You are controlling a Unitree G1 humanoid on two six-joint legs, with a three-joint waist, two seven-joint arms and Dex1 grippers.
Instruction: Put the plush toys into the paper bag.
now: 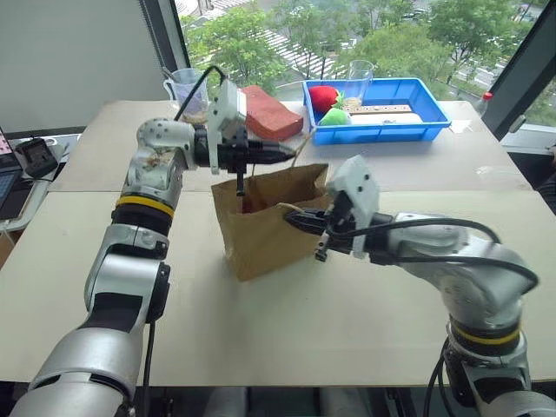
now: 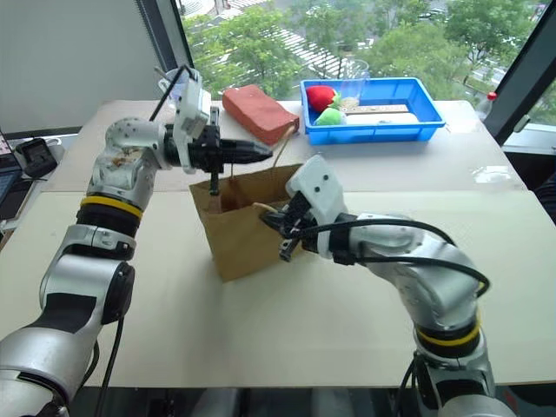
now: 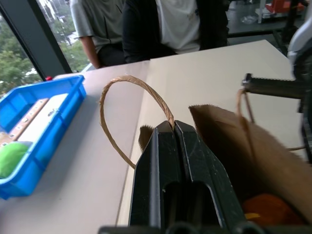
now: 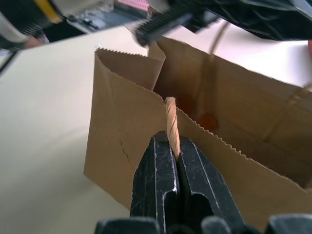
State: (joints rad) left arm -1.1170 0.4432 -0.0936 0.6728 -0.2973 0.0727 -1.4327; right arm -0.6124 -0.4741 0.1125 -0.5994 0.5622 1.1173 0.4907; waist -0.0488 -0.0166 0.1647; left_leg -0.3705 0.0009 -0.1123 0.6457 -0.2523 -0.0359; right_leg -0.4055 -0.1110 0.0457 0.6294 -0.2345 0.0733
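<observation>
1. Left gripper (image 3: pixel 173 127) clamped on the paper bag's (image 1: pixel 261 230) far cord handle (image 3: pixel 127 83); right gripper (image 4: pixel 171 141) clamped on near handle (image 4: pixel 170 124).
2. Bag upright on beige table (image 1: pixel 287 321) by windows (image 1: pixel 347 35).
3. Something orange inside bag (image 3: pixel 265 209); blue tray (image 1: pixel 417 129) holds red and green fruit shapes (image 1: pixel 328 104).

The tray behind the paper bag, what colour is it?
Blue tray, seen best in the left eye view.
</observation>
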